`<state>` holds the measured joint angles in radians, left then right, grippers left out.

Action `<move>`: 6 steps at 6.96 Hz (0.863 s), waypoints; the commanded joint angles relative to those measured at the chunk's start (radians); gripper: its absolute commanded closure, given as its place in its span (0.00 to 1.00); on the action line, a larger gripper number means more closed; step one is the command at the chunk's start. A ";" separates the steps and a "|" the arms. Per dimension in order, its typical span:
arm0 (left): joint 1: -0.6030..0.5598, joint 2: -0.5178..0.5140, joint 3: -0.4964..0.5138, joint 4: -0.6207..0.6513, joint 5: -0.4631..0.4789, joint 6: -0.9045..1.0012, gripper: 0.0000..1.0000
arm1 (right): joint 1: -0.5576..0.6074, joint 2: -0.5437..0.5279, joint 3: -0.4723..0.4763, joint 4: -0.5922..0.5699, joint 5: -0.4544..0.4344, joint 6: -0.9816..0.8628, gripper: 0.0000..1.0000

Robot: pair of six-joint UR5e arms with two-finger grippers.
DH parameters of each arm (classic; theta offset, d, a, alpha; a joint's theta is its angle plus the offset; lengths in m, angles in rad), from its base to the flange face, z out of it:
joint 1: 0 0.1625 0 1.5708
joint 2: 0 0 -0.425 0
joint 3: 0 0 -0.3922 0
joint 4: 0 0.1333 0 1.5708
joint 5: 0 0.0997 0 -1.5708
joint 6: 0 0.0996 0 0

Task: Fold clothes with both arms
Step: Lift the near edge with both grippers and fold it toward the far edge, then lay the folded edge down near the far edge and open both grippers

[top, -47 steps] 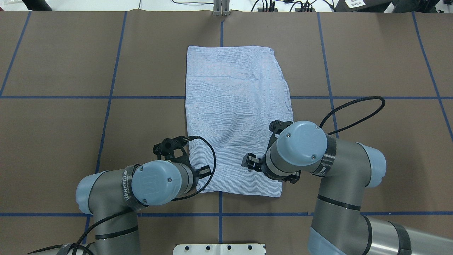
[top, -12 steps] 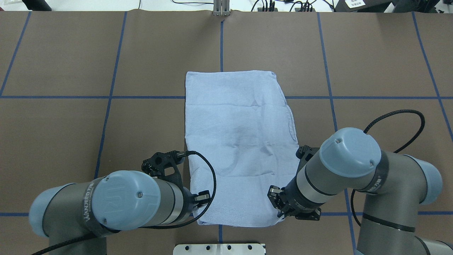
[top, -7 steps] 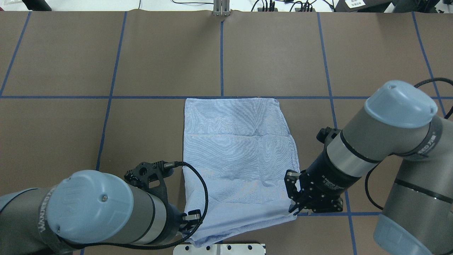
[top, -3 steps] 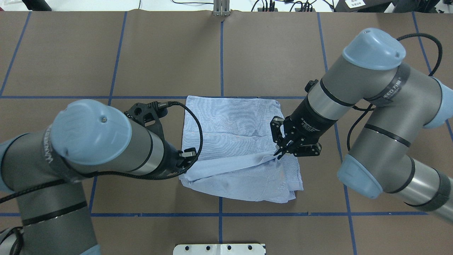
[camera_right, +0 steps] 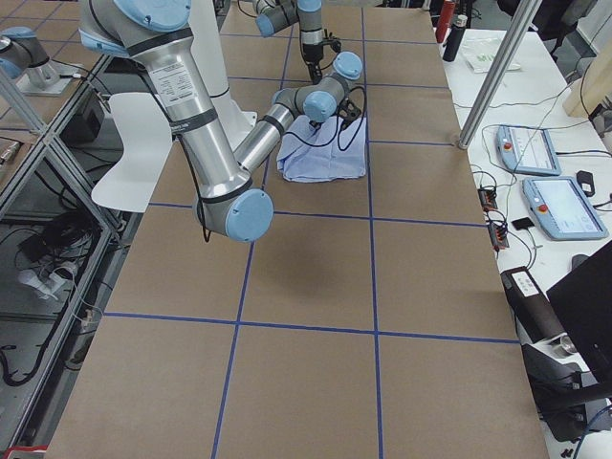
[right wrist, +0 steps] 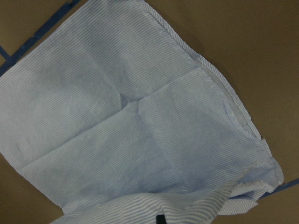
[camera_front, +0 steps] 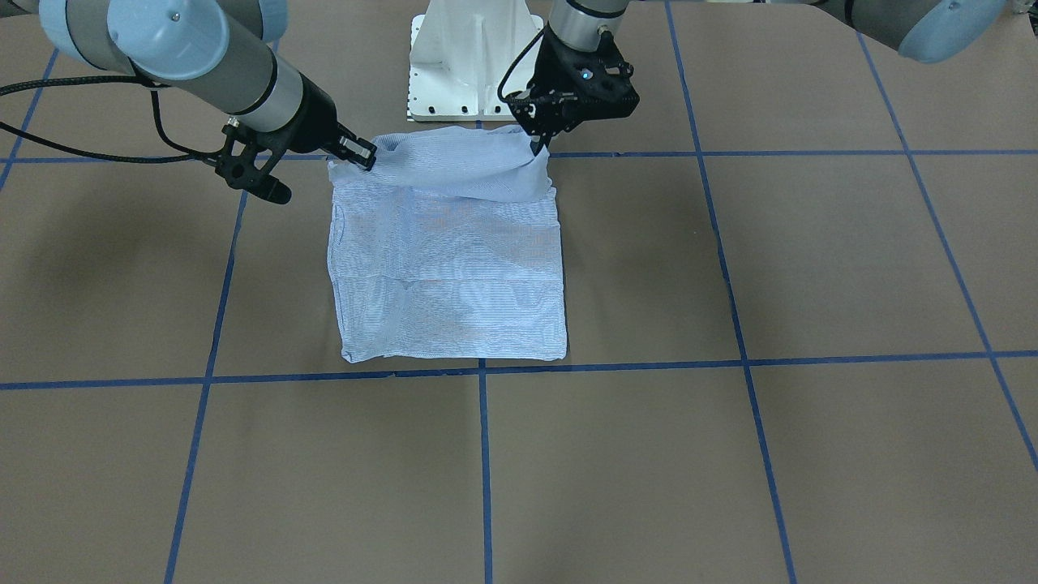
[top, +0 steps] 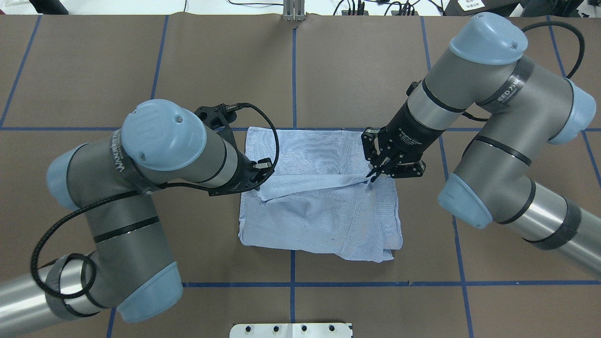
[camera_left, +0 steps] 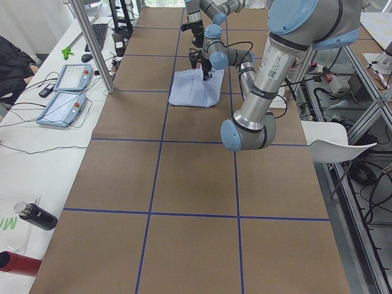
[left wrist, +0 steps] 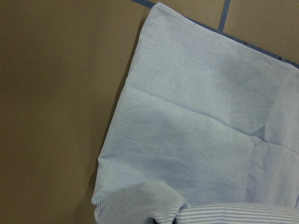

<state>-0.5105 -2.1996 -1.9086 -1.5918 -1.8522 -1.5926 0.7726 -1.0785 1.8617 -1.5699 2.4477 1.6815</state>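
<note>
Here, the striped shirt [top: 319, 220] lies in the middle of the brown bench [top: 141, 56], folded to a rough square. Its far edge rests flat along a blue tape line [top: 70, 128], and the far half lies flat on the bench. The part nearer to the robot is doubled over toward the far side, and its free edge is raised above the cloth, so a loose, sagging band hangs between the two arms. The left arm [top: 164, 136] reaches in from the left, and its jaws are clamped on the left corner of the raised edge. The right arm [top: 469, 94] reaches in from the right, and its jaws pinch the right corner of the same edge. A white base plate [top: 291, 330] sits at the near edge of the bench.
</note>
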 commanded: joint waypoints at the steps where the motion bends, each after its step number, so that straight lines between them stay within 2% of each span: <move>1: -0.060 -0.073 0.177 -0.095 0.001 0.000 1.00 | 0.019 0.087 -0.152 0.002 -0.004 -0.031 1.00; 2: -0.089 -0.080 0.231 -0.140 0.001 0.002 1.00 | 0.019 0.129 -0.217 0.004 -0.031 -0.060 1.00; 5: -0.128 -0.091 0.394 -0.327 0.002 0.000 1.00 | 0.045 0.201 -0.370 0.008 -0.038 -0.118 1.00; 6: -0.138 -0.091 0.416 -0.347 0.002 -0.001 1.00 | 0.045 0.241 -0.451 0.067 -0.056 -0.115 1.00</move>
<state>-0.6357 -2.2883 -1.5358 -1.8948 -1.8502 -1.5925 0.8150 -0.8836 1.5015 -1.5497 2.4073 1.5697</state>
